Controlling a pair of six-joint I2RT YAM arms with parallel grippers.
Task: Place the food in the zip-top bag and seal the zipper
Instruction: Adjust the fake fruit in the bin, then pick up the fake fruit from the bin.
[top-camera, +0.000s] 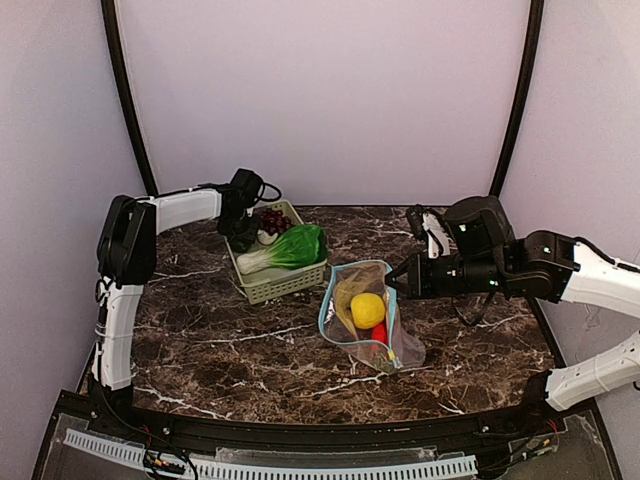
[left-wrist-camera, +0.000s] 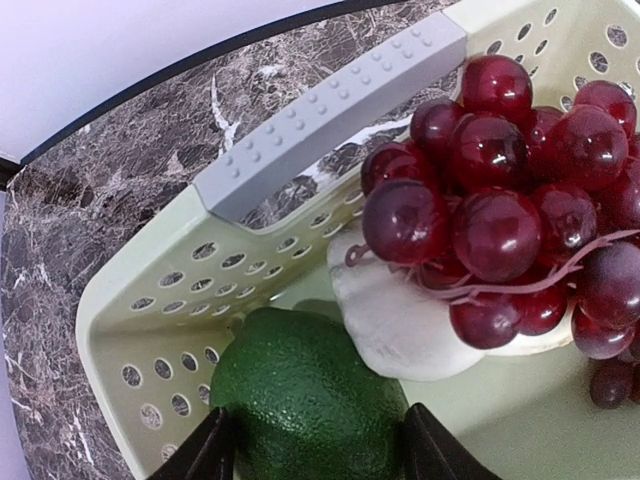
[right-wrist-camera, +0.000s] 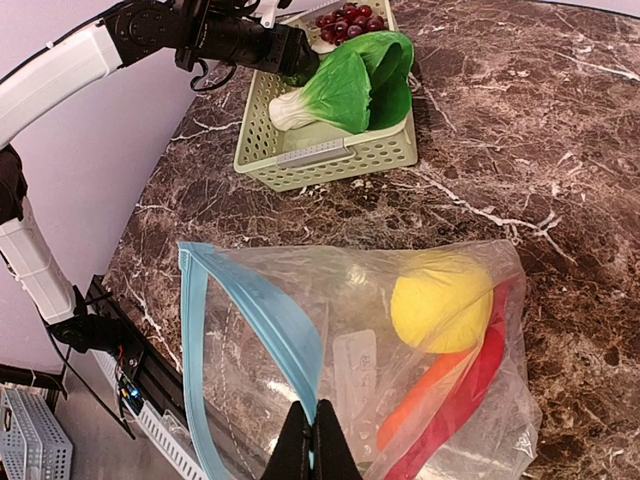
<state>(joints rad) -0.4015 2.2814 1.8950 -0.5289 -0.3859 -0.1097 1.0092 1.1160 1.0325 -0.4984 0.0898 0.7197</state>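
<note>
The zip-top bag (top-camera: 392, 345) is lying on the dark marble table (top-camera: 200, 330) near the middle, just right of the pale green slotted basket (top-camera: 282, 284), with its mouth gaping toward the left side. The light blue zipper (right-wrist-camera: 262, 312) is curving in a wide loop around that opening. A yellow lemon (top-camera: 368, 309) is sitting inside the clear pouch, with a red chilli pepper (right-wrist-camera: 462, 402) stretching from under it toward the near end. The right gripper (right-wrist-camera: 318, 442), reaching in from the right, is holding its fingers pressed together on the bag's edge at the mouth, where the blue strip runs down to them. The left gripper (left-wrist-camera: 315, 452) is dipping into the far left corner of the basket, its fingers sitting against either side of a dark green fruit (left-wrist-camera: 300, 385) and pinching it where it is resting on the basket floor. Just beside that fruit, a white garlic (left-wrist-camera: 395, 325) is lying under a bunch of dark red grapes (left-wrist-camera: 500, 215). A green bok choy (top-camera: 292, 247) is filling the basket's right side.
</note>
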